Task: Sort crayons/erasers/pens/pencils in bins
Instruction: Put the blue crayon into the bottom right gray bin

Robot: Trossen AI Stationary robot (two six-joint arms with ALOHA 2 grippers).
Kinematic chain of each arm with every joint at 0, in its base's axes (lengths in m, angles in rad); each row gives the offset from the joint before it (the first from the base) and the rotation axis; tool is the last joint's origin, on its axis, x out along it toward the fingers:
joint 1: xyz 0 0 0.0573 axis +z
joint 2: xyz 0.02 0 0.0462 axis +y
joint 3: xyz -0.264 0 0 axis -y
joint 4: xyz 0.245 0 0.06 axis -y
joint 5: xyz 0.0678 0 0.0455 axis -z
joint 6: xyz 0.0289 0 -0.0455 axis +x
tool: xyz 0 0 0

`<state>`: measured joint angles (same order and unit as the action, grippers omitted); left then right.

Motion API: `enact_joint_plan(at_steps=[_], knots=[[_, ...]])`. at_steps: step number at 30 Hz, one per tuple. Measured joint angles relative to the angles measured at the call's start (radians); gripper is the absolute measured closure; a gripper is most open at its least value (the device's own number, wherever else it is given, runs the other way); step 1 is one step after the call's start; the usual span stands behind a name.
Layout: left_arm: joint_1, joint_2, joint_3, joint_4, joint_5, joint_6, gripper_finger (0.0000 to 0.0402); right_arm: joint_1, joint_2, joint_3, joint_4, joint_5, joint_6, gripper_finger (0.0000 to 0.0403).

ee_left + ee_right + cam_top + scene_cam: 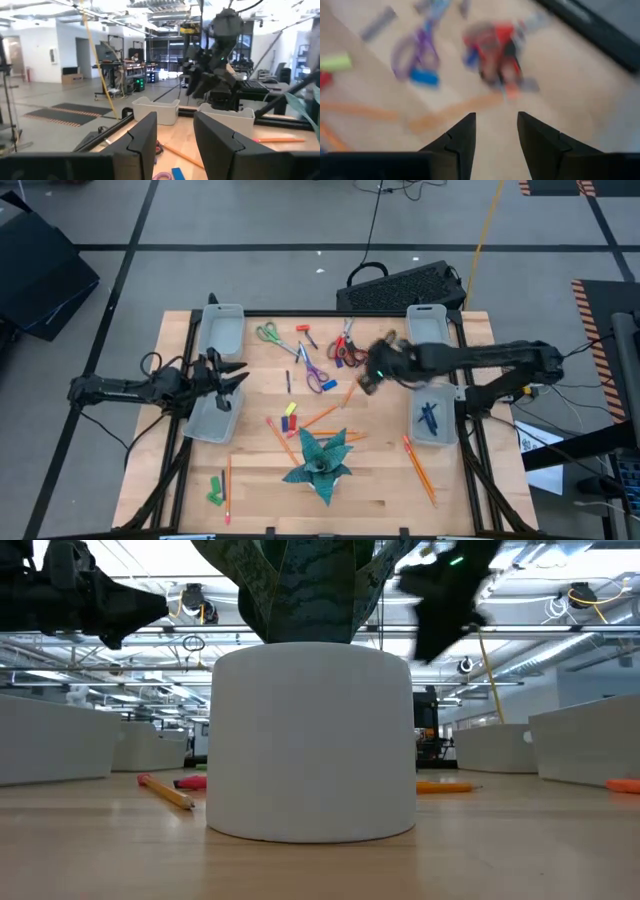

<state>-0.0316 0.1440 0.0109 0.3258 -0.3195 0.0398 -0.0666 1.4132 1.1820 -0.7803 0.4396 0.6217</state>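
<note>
Wooden desk [180, 480] on a grey shop floor, black frame around it; I take the plant [320, 460] near the front edge as my landmark.

Item: bins, four. Two to the plant's left [215, 418] [224, 330], two to its right [435, 420] [427, 323]. The near right one already holds pens [430, 416].

Item: pencils. One pair lies right of the plant [418, 465], toward the front edge; another lies behind the plant [322, 417]; one sits behind and slightly right of the plant [349, 393], close under the right arm. One more is far left of the plant [228, 490].

Item: pen, loose [288, 382], behind and left of the plant.

Item: scissors, several, well behind the plant; purple pair [318, 377], red pair [345, 350], green pair [268, 333].

Item: right end effector [368, 383], behind and right of the plant, in the air over the desk, fingers apart with nothing between them. The wrist view looks down on the pencil [455, 112] just ahead of the fingertips, red scissors [495, 55] beyond.

Item: left end effector [232, 375], left of the plant over the near left bin, fingers apart, empty, waiting.

Step in hand, as I judge it: picking a pen by the green and purple scissors. I would turn the wrist so the fingers straddle the shaft crosswise, come down near its middle so it will not tip, and stay clear of the scissors. A thin stick lying flat will roll, so I would close only once both fingertips reach the wood.
</note>
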Motion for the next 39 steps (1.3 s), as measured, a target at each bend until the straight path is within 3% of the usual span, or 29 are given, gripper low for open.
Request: enact_joint_plan(at_steps=[6, 10, 15, 20, 27, 30, 39], knots=[[0.048, 0.0, 0.0, -0.027, 0.002, -0.05, 0.0268, -0.188, 0.199, 0.0, 0.464, -0.197, -0.258, 0.0255], [0.068, 0.0, 0.0, -0.049, 0.003, -0.057, 0.0268, -0.254, 0.36, 0.031, 0.599, -0.281, -0.309, 0.0235], [0.094, 0.0, 0.0, -0.066, 0.004, -0.066, 0.0268, -0.283, 0.561, 0.173, 0.62, -0.275, -0.354, 0.0211], [0.115, 0.0, 0.0, -0.071, 0.004, -0.078, 0.0268, -0.289, 0.699, 0.296, 0.626, -0.176, -0.382, 0.02], [0.127, 0.0, 0.0, -0.097, 0.005, -0.094, 0.0268, -0.278, 0.746, 0.336, 0.62, -0.017, -0.311, 0.0215], [0.129, 0.0, 0.0, -0.099, 0.006, -0.102, 0.0268, -0.278, 0.745, 0.337, 0.609, -0.066, -0.279, 0.0225], [0.129, 0.0, 0.0, -0.186, 0.037, -0.176, 0.0268, -0.345, 0.65, 0.336, 0.494, -0.252, -0.492, 0.0228]])
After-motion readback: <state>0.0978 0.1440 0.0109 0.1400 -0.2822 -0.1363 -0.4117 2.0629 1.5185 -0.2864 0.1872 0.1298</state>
